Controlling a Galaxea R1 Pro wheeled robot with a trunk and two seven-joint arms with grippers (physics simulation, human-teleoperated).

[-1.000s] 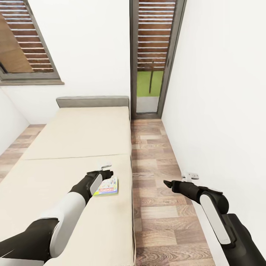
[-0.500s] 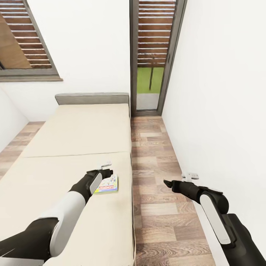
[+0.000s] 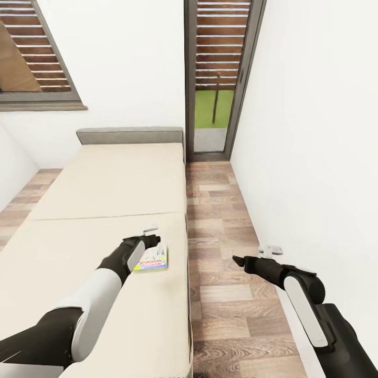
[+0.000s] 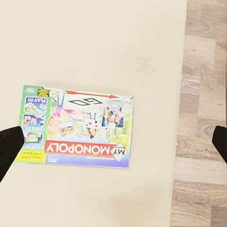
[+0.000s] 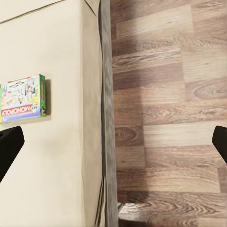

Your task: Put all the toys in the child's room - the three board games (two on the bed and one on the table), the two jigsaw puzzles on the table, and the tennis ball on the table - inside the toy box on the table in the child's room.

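One board game (image 3: 153,259), a flat box with a green, white and red Monopoly cover, lies flat on the beige bed (image 3: 105,189) close to its right edge. The same board game (image 4: 78,125) shows from above in the left wrist view, and the board game (image 5: 22,98) shows in the right wrist view too. My left gripper (image 3: 151,241) hovers over its near-left part, open (image 4: 113,144), its dark fingertips (image 4: 9,146) wide apart and holding nothing. Over the wooden floor to the right of the bed, my right gripper (image 3: 236,259) is open and empty (image 5: 113,142). The table and toy box are out of view.
The grey headboard (image 3: 130,135) stands against the far white wall. A strip of wooden floor (image 3: 220,220) runs between the bed and the right wall to a slatted glass door (image 3: 212,79). A shuttered window (image 3: 31,58) is at the upper left.
The whole head view has shifted a little, so the bed and headboard sit higher in the picture. My left gripper stays over the board game. The right arm looks unchanged.
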